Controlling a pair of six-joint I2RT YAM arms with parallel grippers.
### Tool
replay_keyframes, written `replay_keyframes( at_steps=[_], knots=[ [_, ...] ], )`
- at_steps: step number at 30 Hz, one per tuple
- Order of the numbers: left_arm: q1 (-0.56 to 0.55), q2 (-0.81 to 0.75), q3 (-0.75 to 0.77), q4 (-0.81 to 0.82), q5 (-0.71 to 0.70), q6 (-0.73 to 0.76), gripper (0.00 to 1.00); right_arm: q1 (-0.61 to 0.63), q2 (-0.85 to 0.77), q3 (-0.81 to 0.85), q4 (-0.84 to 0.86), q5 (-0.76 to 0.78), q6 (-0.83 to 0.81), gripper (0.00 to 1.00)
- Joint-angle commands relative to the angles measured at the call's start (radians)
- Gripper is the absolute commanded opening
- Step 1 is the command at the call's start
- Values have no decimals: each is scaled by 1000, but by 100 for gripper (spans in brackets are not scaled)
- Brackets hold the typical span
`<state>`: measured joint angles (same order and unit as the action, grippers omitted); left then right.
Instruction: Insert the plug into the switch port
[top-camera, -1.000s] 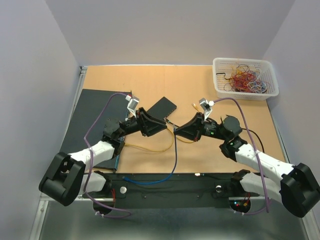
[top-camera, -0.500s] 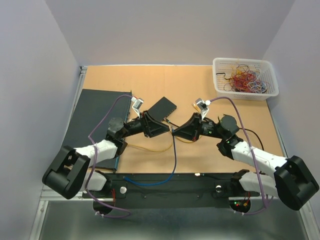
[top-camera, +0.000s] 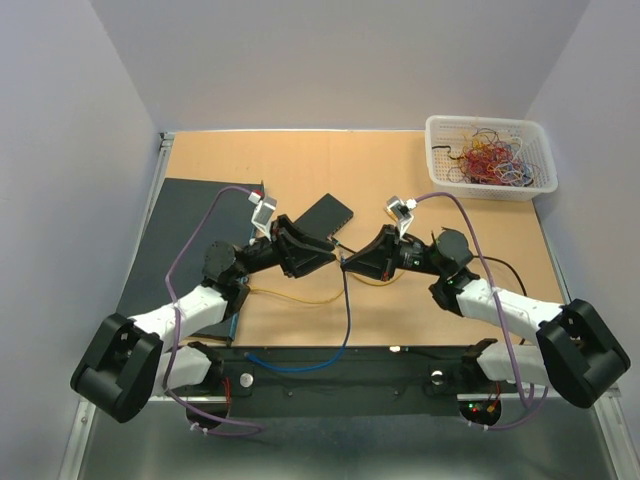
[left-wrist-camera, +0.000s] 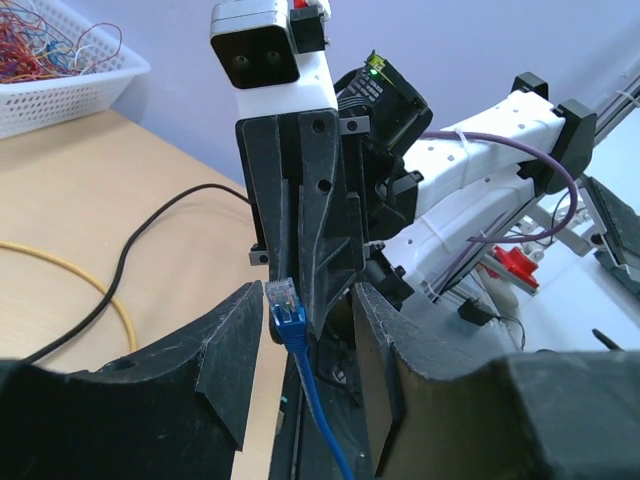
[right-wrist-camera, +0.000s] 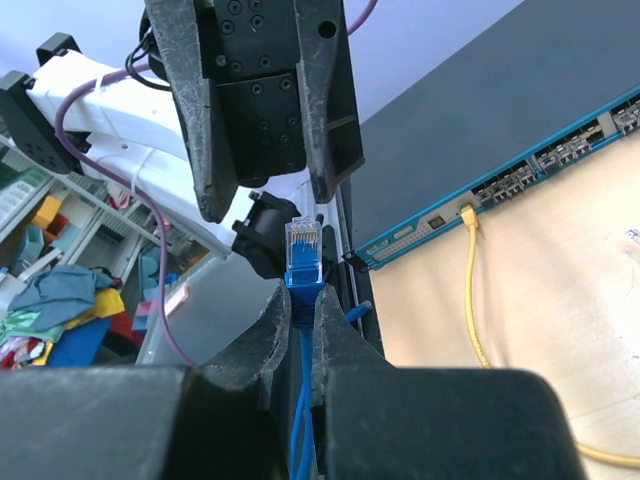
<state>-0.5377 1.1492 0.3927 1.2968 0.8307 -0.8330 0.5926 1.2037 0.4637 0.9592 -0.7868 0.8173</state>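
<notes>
Blue cable (right-wrist-camera: 298, 420) sits pinched in the clenched right hand (right-wrist-camera: 302, 300). Its clear plug (right-wrist-camera: 303, 243) stands just past the fingertips, in the air and well apart from the switch (right-wrist-camera: 500, 90). Tip to tip with it, the left hand (left-wrist-camera: 307, 295) is released, fingers apart, grasping nothing. Below lies one tan wooden tabletop (top-camera: 380, 170), ringed by pale lilac walls (top-camera: 330, 60). One yellow cable (right-wrist-camera: 470, 280) is plugged into the switch. One white basket (top-camera: 490, 120) at the far right corner holds tangled coloured wires (top-camera: 490, 155). One flat black box (top-camera: 327, 213) lies beyond the hands.
</notes>
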Motion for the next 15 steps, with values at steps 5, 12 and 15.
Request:
replay_keyframes(
  at_steps=[5, 12, 15],
  knots=[
    [-24, 26, 55, 130, -47, 110, 52, 15, 17, 69, 127, -26, 32, 0],
    [-71, 73, 84, 139, -67, 127, 52, 42, 68, 82, 144, -16, 25, 0],
    [-82, 76, 87, 136, -82, 132, 51, 47, 74, 82, 148, -9, 23, 1]
  ],
)
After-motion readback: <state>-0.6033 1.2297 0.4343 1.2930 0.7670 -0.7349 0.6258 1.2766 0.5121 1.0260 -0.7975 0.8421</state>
